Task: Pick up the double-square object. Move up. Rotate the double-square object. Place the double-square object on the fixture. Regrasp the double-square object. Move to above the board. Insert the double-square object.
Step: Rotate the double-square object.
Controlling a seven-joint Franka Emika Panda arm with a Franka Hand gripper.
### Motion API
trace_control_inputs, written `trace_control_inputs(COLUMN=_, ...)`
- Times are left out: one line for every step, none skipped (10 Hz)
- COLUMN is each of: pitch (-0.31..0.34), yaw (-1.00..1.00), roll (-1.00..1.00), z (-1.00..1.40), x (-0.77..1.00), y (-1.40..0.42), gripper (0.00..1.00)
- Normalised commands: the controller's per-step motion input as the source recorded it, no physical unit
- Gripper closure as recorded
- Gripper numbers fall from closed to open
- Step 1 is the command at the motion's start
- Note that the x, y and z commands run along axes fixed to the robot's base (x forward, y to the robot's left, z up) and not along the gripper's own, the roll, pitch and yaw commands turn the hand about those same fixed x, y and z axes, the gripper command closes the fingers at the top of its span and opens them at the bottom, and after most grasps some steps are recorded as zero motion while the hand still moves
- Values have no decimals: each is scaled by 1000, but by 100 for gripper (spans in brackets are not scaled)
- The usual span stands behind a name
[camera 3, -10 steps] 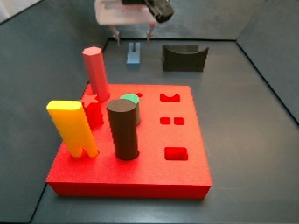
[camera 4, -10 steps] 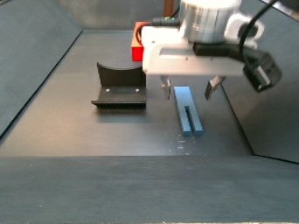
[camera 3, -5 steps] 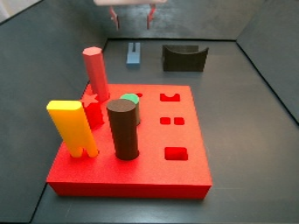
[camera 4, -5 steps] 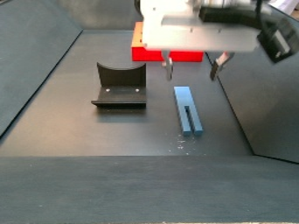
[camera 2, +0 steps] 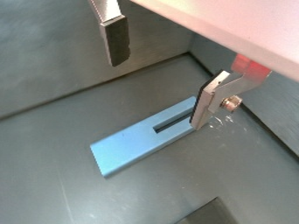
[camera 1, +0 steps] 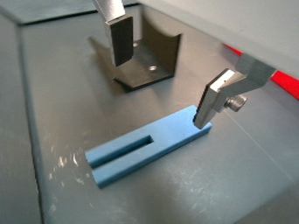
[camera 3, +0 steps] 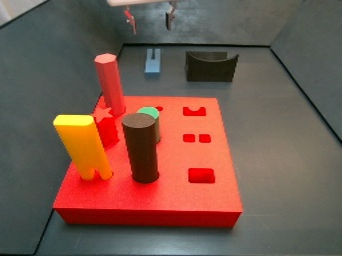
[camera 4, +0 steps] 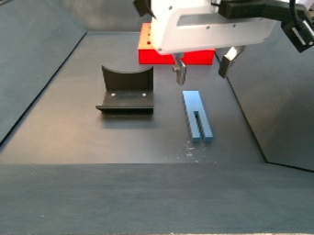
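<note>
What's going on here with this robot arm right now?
The gripper hangs open and empty above the double-square object, which lies flat on the dark floor beside the fixture. Nothing is grasped yet. The red board, already holding several pegs, sits farther off with its pair of small square holes unfilled.

Open pincer (camera 4: 201,65) above double-square object (camera 4: 197,114)

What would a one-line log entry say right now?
gripper: open, empty, above floor | double-square object: flat on floor, ungrasped | fixture: empty
</note>
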Motion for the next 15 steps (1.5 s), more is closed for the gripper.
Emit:
trace_control_inputs(pitch=1, yaw=1000, roll=0, z=-47, x=20, y=-6, gripper=0)
trace_control_inputs(pitch=1, yaw=1000, roll=0, z=-45, x=18, y=-6, gripper=0)
trace_control_inputs(pitch=1, yaw=1000, roll=0, z=-45, x=18, y=-6, gripper=0)
trace_control_inputs(pitch=1, yaw=1000, roll=0, z=-44, x=18, y=-5, gripper=0)
trace_control_inputs(pitch=1, yaw=1000, roll=0, z=-44, x=18, y=-5, gripper=0)
trace_control_inputs(pitch=1, yaw=1000, roll=0, z=-43, x=19, y=-5, gripper=0)
trace_control_inputs(pitch=1, yaw=1000, roll=0, z=-42, x=19, y=-5, gripper=0)
trace_control_inputs(pitch=1, yaw=1000, roll=0, z=-42, x=19, y=-4, gripper=0)
trace_control_inputs(pitch=1, yaw=1000, roll=0, z=-42, x=19, y=-5, gripper=0)
trace_control_inputs(pitch=1, yaw=1000, roll=0, z=-41, x=19, y=-4, gripper=0)
trace_control_inputs(pitch=1, yaw=1000, roll=0, z=-41, x=19, y=-4, gripper=0)
trace_control_inputs(pitch=1, yaw=1000, roll=0, z=-41, x=19, y=-4, gripper=0)
trace_control_inputs(pitch=1, yaw=1000, roll=0, z=-41, x=20, y=-4, gripper=0)
trace_control_inputs(pitch=1, yaw=1000, roll=0, z=-41, x=20, y=-4, gripper=0)
trace_control_inputs(pitch=1, yaw=1000, roll=0, z=-41, x=20, y=-4, gripper=0)
